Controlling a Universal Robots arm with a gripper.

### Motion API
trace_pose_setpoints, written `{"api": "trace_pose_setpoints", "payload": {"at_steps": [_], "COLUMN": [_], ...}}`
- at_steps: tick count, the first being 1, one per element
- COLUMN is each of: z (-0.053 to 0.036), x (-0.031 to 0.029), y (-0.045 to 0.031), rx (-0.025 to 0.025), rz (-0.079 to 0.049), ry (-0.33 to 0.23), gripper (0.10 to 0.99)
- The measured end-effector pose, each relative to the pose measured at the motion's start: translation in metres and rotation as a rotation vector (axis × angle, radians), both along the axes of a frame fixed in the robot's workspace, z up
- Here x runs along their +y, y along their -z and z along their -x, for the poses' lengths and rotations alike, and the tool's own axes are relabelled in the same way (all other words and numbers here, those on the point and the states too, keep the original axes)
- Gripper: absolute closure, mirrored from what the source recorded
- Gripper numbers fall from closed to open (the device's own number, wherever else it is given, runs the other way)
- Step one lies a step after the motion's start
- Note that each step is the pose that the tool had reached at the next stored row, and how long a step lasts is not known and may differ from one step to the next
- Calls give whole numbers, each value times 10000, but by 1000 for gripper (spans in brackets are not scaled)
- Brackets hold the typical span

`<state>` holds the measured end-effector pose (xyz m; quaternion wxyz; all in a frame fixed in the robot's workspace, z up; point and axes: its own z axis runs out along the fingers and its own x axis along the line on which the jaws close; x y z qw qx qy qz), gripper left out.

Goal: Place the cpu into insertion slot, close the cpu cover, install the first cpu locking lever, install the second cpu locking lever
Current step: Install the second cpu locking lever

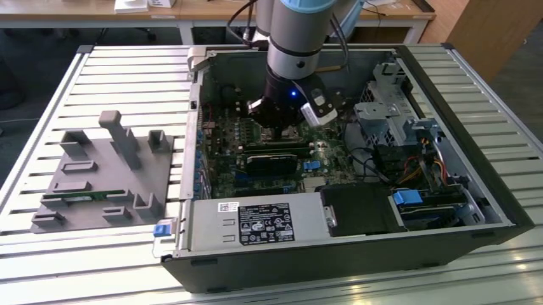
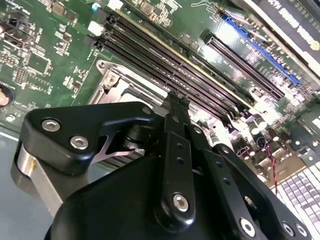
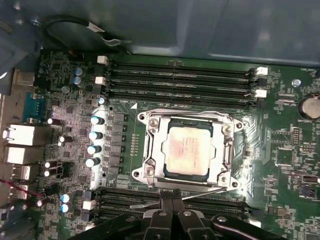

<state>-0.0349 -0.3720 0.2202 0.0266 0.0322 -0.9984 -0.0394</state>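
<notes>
In the first wrist view the cpu (image 3: 188,150), a silvery-tan square, lies in the insertion slot (image 3: 214,136). The cpu cover (image 3: 152,146), a silvery metal frame, is down around it. A thin metal locking lever (image 3: 210,191) runs askew along the socket edge nearest my gripper (image 3: 172,196). My gripper is shut, its black fingertips (image 3: 165,199) right at that lever; I cannot tell whether they touch it. Another lever (image 3: 190,112) lies flat along the far socket edge. In the second wrist view the gripper (image 2: 175,101) points at the socket frame (image 2: 112,82). The exterior view shows the gripper (image 1: 281,135) low inside the computer case (image 1: 441,82).
Long black memory slots (image 3: 180,80) flank the socket on both sides. Capacitors (image 3: 95,135) stand beside it. Inside the case are a black card (image 1: 276,162), a power supply (image 1: 254,223) and drive bays (image 1: 398,121). A grey fixture (image 1: 102,171) sits at the exterior view's left.
</notes>
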Motion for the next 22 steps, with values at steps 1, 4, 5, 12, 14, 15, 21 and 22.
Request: {"api": "trace_pose_setpoints", "payload": {"at_steps": [1, 4, 5, 12, 14, 15, 21, 22], "z": [0, 3, 5, 58, 74, 83, 151, 151], "x": [0, -3, -9, -82, -107, -119, -159, -159], "y": [13, 20, 21, 21, 22, 22, 35, 47], "rx": [5, 9, 8, 7, 7, 7, 6, 7], "rz": [-3, -129, -220, -591, -600, -605, -638, -646], "ry": [1, -1, -1, 0, 2, 1, 0, 0], "gripper": [980, 980, 980, 980, 980, 980, 980, 980]}}
